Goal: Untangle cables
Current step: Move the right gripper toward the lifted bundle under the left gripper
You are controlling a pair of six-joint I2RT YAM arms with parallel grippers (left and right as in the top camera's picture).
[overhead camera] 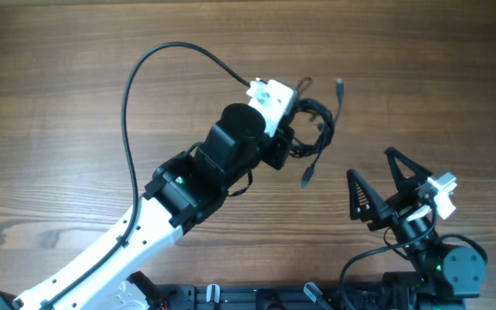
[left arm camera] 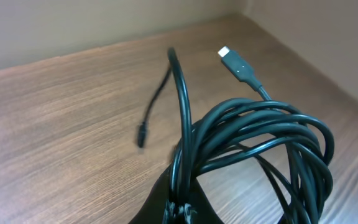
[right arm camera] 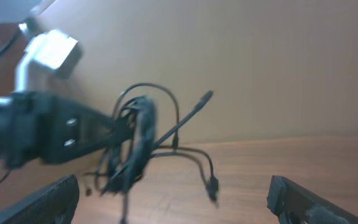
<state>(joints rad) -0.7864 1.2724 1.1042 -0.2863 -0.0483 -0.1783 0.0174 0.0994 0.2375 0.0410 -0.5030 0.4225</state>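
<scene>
Wide wooden desk point(overhead camera: 58, 86) under me, bare grain all round. My left arm point(overhead camera: 170, 207) stretches out across it to the middle, and that is where the action is. My left pincer point(overhead camera: 293, 138) is pressed together, pinching the cables point(overhead camera: 319, 129) in one knotted bundle. From the right wrist view the bundle hangs off that pincer above the desk, loops sagging and loose tails dangling well clear of the wood.

My right pincer point(overhead camera: 377, 176) sits off to the side, spread as wide as it goes, holding nothing, pointed at the bundle but well apart from it.

So the step in hand, as I read it: one side anchors the tangle and the other gets ready to pull a strand free. Very little is undone yet; the loops are wound thick over one another.

Now the small stuff. A silver plug point(left arm camera: 232, 57) sticks up and out of the coil, and a dark plug point(overhead camera: 306, 179) dangles low on the side nearer my right pincer. That low tail looks like the best target: move in, close on it just behind the plug, draw it away gently so the loops do not cinch.
</scene>
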